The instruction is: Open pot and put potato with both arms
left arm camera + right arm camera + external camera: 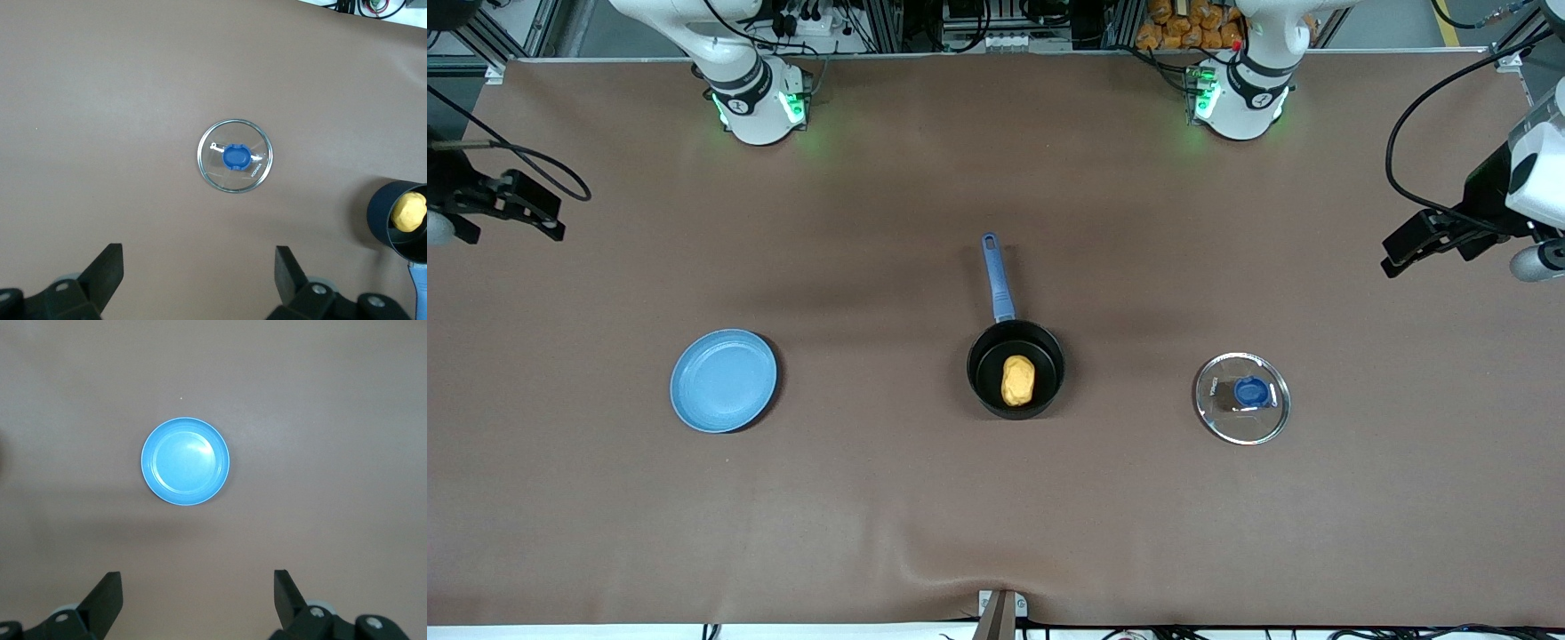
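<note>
The black pot (983, 378) stands open at the table's middle, its blue handle (996, 277) pointing toward the robots' bases. The yellow-orange potato (1017, 380) lies inside it; pot and potato also show in the left wrist view (408, 212). The glass lid (1242, 397) with its blue knob lies flat on the table toward the left arm's end, and shows in the left wrist view (235, 157). My left gripper (1405, 249) is open and empty, high at the left arm's end (199, 267). My right gripper (507, 213) is open and empty, high at the right arm's end (198, 590).
A flat light-blue plate (723, 380) lies toward the right arm's end, level with the pot; it shows in the right wrist view (185, 461). A brown cloth covers the table, with a small ripple at its front edge.
</note>
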{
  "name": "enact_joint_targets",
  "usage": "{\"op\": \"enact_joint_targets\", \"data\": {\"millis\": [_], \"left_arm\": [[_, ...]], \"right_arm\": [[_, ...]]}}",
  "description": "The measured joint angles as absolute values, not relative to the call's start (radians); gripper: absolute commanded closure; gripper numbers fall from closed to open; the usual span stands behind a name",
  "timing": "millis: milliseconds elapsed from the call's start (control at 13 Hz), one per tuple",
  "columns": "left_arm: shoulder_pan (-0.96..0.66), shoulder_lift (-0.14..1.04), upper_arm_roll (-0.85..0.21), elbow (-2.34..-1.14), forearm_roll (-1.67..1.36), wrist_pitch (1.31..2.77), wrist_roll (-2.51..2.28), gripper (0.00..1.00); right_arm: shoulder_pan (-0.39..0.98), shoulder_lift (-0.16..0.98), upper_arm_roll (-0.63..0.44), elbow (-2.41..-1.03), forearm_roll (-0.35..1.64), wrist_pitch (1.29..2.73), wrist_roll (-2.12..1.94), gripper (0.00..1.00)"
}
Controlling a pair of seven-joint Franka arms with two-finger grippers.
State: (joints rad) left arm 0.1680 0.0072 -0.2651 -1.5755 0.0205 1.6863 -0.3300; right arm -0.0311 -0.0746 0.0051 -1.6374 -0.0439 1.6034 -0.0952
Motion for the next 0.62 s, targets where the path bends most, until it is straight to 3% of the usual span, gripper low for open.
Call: {"op": "enact_joint_targets", "data": {"millis": [154, 462, 615], "left_arm": [[0.166, 0.007, -0.240, -1.574, -0.012, 1.683, -0.275, 0.00], [0.053, -0.009, -0.090, -1.586, -0.036, 1.671, -0.157, 0.00], [0.034, -0.023, -0.074, -1.589, -0.036, 1.671, -0.157, 0.00]], "right_arm": [[-0.045, -0.078, -0.009, -1.638, -0.010, 1.603, -0.132, 0.00], [-0.049, -0.082, -0.011, -1.638, 0.001, 1.603, -0.145, 0.00], [-0.049, -0.084, -0.009, -1.638, 0.001, 1.603, -0.145, 0.00]]}}
